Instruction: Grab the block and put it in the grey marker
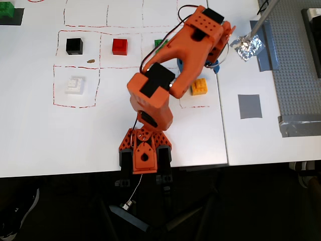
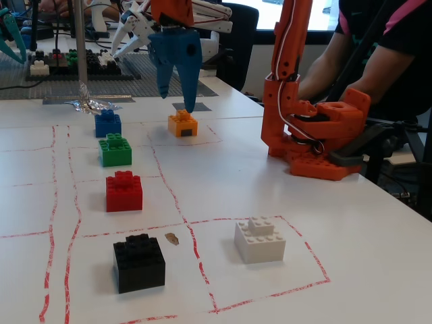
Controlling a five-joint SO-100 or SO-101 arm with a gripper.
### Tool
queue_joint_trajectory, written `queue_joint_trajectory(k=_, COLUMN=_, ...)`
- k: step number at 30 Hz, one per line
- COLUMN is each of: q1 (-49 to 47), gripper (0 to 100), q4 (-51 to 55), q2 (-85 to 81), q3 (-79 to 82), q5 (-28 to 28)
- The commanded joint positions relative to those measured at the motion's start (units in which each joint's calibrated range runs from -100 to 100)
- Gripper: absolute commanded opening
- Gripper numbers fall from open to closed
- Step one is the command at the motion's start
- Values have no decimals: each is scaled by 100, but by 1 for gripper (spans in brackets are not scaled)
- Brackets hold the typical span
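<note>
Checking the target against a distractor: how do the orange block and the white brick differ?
The orange block is orange-yellow; the white brick is white. The block sits directly under the blue hand; the brick lies far from it, nearer the fixed camera. The brick's top steps up; the block's is half hidden. Both rest on the table inside red-marked squares.

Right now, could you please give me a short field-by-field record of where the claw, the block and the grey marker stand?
claw: blue claw open, hanging just above the block, not gripping it
block: orange-yellow block on the white table, inside its red-lined cell
grey marker: grey marker empty, right of the block in the overhead view
other bricks: blue brick, green brick, red brick, black brick, white brick
</note>
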Motion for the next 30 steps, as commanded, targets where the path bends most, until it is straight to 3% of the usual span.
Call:
queue_joint_trajectory(k=1, q1=266, gripper=38, q4=-135, q2=-131, q3=-477, q5=-15)
queue_joint_trajectory(k=21, q1=487, gripper=37, q4=-576, q2=524, q3=85, q5=-15)
queue_joint_trajectory(k=30, q1=469, gripper=24, q4=-690, q2=576, q3=103, q5=-24)
